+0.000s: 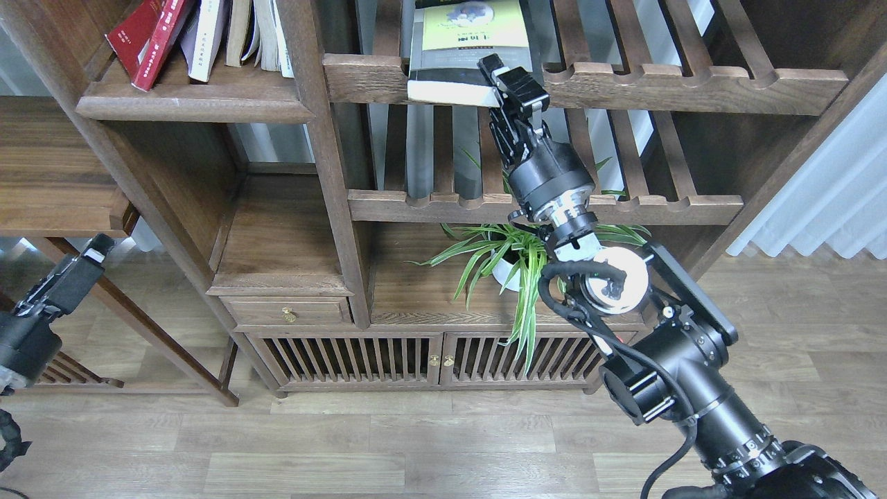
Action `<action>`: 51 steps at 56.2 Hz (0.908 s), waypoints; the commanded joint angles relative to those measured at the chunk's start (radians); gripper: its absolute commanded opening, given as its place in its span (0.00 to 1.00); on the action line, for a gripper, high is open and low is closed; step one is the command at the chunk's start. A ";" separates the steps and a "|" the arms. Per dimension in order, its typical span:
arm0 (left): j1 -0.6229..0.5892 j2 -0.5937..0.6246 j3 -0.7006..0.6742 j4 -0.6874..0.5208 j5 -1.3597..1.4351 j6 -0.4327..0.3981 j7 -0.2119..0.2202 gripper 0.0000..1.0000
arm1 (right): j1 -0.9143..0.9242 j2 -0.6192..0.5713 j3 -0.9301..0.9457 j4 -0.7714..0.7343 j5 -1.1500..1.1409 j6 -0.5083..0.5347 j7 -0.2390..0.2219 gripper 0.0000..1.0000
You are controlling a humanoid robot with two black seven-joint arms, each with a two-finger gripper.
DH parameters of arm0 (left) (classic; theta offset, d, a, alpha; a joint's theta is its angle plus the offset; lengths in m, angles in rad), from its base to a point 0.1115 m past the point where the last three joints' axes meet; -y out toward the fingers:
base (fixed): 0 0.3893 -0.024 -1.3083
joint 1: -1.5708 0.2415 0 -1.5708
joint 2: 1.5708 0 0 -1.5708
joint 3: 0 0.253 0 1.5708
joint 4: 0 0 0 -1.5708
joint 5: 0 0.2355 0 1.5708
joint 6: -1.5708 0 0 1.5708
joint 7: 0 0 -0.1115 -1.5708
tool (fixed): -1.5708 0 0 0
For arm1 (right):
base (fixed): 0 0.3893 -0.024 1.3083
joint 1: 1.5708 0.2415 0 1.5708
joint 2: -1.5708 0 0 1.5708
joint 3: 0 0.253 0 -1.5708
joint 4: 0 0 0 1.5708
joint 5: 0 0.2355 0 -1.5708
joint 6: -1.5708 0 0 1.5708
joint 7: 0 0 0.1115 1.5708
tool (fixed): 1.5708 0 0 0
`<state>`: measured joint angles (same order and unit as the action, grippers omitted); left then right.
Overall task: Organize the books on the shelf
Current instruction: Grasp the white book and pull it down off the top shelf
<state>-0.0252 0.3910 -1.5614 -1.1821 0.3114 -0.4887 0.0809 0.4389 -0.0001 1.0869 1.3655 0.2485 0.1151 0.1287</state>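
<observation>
The black-grey book with a yellow-cream panel lies on the upper slatted rack, its front edge tilted over the rail. My right gripper is closed on the book's front right corner. The solid dark-brown shelf is at the upper left. In its narrow bay the red book leans right, with the pale lavender-white book beside it. My left gripper hangs low at the far left, away from the books. It looks dark and small, and its fingers cannot be told apart.
Other pale books stand right of the lavender one. An upright post divides the shelf from the racks. A lower slatted rack and a potted spider plant sit under my right arm. A cabinet with a drawer stands below.
</observation>
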 commanded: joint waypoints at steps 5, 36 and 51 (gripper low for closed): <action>0.021 -0.001 0.001 0.007 -0.002 0.000 -0.001 1.00 | -0.078 0.000 -0.053 0.095 0.011 0.080 -0.008 0.06; 0.295 -0.207 0.092 0.087 -0.078 0.000 -0.004 1.00 | -0.591 -0.038 -0.176 0.222 0.017 0.374 -0.213 0.09; 0.297 -0.215 0.288 0.128 -0.382 0.000 0.002 1.00 | -0.591 -0.090 -0.239 0.143 0.064 0.374 -0.264 0.13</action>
<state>0.2727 0.1695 -1.3437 -1.0551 0.0367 -0.4887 0.0865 -0.1668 -0.1113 0.8619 1.5612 0.2814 0.4895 -0.1001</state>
